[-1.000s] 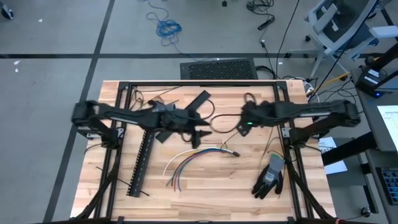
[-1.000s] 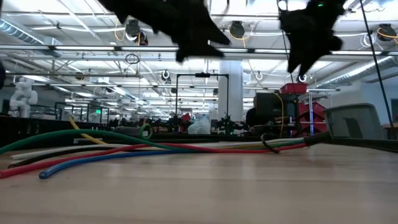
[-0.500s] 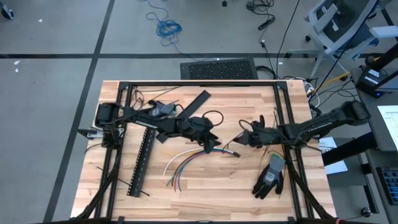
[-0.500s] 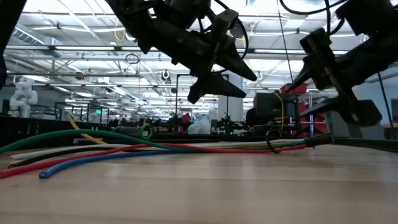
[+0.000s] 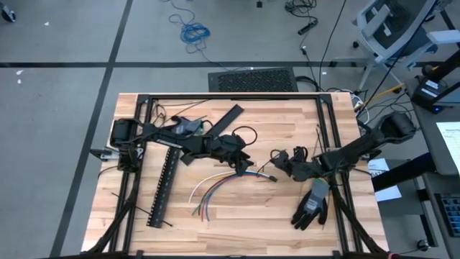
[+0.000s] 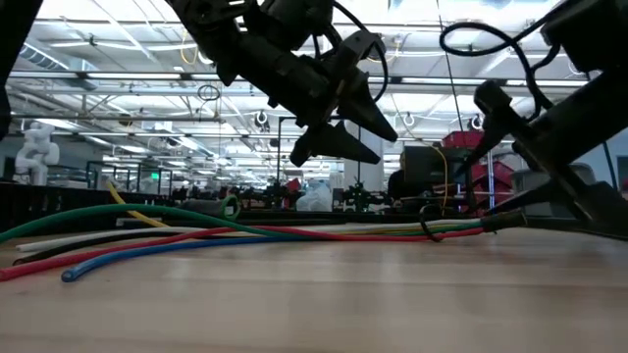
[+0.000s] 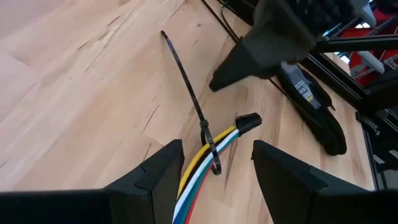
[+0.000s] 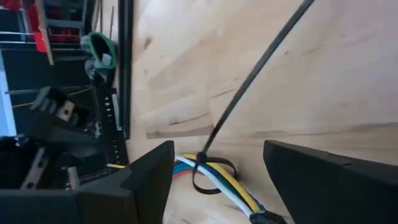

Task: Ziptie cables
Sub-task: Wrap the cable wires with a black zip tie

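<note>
The cables [image 5: 219, 183] lie flat on the wooden table, a fan of blue, white, yellow, red and green wires [image 6: 196, 240] ending in a small dark connector [image 7: 249, 121]. A black ziptie [image 7: 210, 149] is looped around them near the connector, and its long tail [image 8: 249, 81] sticks up off the wood. My left gripper [image 5: 244, 162] hovers open above the bundle, one finger on either side [image 7: 214, 177]. My right gripper [image 5: 279, 162] is open too, just off the connector end and pointing at the loop [image 8: 214, 177].
A black glove [image 5: 310, 205] lies near the table's right front corner. A black perforated rail [image 5: 164, 185] lies on the left, a flat black strip [image 5: 230, 119] at the back. Dark frame bars [image 5: 327, 129] border the table. Bare wood is free in front of the cables.
My left gripper has come down and toward the cables, then held still over them. My right gripper has dropped from high above the table toward the near edge and the connector end, rolling its wrist so that its fingers now stand one above the other.
</note>
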Controlling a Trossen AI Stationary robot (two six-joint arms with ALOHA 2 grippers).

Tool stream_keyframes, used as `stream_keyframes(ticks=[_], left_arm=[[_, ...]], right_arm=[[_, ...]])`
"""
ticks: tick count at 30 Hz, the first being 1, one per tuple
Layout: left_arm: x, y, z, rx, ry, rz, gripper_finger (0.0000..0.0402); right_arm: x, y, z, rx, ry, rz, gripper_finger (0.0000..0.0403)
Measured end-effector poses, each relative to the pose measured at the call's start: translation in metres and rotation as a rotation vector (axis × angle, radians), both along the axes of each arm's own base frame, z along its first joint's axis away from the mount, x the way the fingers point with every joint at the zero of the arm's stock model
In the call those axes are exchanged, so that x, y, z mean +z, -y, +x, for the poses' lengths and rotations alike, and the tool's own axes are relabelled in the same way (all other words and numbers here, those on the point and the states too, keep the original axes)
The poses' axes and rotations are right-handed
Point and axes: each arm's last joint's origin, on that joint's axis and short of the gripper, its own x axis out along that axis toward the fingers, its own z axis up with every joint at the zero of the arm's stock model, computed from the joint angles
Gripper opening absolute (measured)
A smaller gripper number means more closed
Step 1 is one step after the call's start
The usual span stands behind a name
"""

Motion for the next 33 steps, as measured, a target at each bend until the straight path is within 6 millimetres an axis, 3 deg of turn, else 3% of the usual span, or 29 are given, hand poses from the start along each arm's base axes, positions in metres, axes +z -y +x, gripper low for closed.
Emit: stream_keyframes(ticks=[8,17,33], left_arm=[[0.0,-0.001,0.0,0.037,0.0,0.024,0.0196],[-0.003,0.001,0.001,0.036,-0.007,0.021,0.0196],[-0.002,0.014,0.002,0.044,0.008,0.044,0.0195]], right_arm=[[-0.004,0.002,0.022,-0.055,-0.03,-0.024,0.0238],[-0.01,0.002,0.028,-0.032,-0.081,-0.015,0.0233],[-0.011,0.008,0.028,-0.047,-0.106,-0.059,0.011]])
